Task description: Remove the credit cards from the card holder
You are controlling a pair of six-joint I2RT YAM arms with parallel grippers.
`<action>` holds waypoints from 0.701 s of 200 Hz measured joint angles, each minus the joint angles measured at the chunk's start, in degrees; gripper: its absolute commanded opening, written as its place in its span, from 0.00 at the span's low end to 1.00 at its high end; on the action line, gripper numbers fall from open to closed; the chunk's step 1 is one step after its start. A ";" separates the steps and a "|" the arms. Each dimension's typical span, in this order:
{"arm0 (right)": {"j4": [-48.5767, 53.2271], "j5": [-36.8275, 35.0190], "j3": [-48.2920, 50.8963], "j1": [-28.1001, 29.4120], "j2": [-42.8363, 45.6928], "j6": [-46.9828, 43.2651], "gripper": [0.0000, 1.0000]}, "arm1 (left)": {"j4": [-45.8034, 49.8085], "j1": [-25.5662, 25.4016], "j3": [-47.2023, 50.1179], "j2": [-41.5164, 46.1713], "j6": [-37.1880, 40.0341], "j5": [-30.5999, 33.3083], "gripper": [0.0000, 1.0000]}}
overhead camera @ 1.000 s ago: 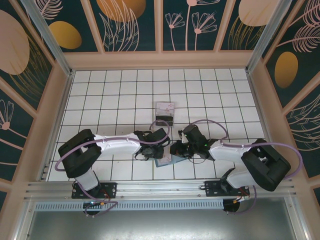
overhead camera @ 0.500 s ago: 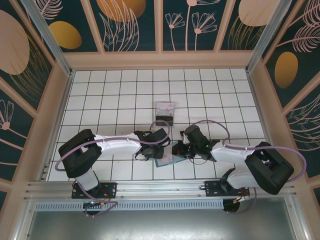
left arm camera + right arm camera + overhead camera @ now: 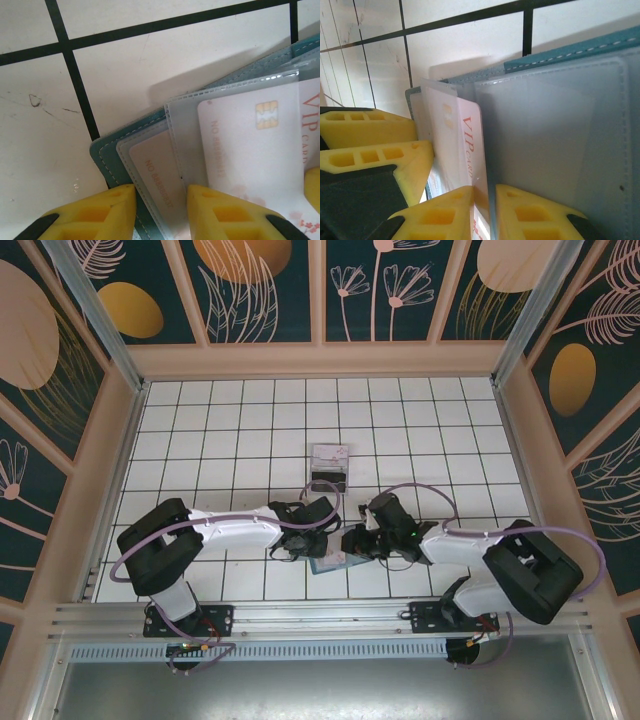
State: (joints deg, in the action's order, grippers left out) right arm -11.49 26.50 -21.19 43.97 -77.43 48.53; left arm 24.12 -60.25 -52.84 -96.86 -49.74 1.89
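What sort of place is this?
Likely a robot test booth: a white gridded table walled by flower-painted panels, with a left arm and right arm bolted to a rail, handling a wallet.

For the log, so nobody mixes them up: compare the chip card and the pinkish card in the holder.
The chip card is white with a gold chip and red VIP lettering; the pinkish card shows just a faint number. The chip card stands between the right tool's fingers; the pinkish card lies between the left tool's fingers. Both sit at the teal card holder and carry a number line.
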 measured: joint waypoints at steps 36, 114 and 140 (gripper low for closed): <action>-2.10 1.07 0.22 0.00 -0.85 0.20 0.11 | 0.02 0.00 0.00 0.00 0.00 0.00 0.32; 0.22 -0.87 1.75 -0.11 4.68 0.22 0.09 | 0.04 -0.09 -0.07 -0.07 0.00 0.15 0.32; 2.73 -1.81 1.77 -0.39 6.23 -0.02 0.08 | 0.07 -0.09 -0.07 -0.07 0.00 0.15 0.32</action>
State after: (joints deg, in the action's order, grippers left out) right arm -8.75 24.69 -19.42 43.57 -71.20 48.51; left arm 24.18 -60.34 -52.90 -96.92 -49.74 2.04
